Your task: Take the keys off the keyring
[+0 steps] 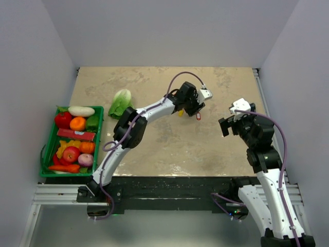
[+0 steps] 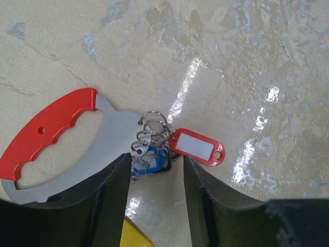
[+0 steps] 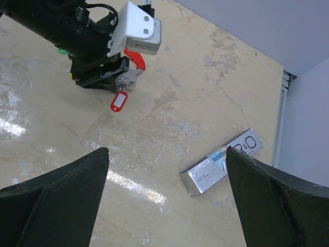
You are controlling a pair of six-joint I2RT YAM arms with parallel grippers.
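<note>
The keyring is a cluster of thin silvery rings lying on the table. It joins a red tag with a white label, a blue-tagged key and a grey metal plate with a red grip. A yellow piece shows between the fingers lower down. My left gripper is low over the bunch with its jaws apart. The blue tag lies against its left finger and clear of the right one. From above, the left gripper covers the rings, with the red tag beside it. My right gripper is wide open and holds nothing.
A silver carton lies on the table under the right gripper. A green crate of toy fruit and vegetables stands at the left edge, with a lettuce just beyond it. Walls close in the table on three sides.
</note>
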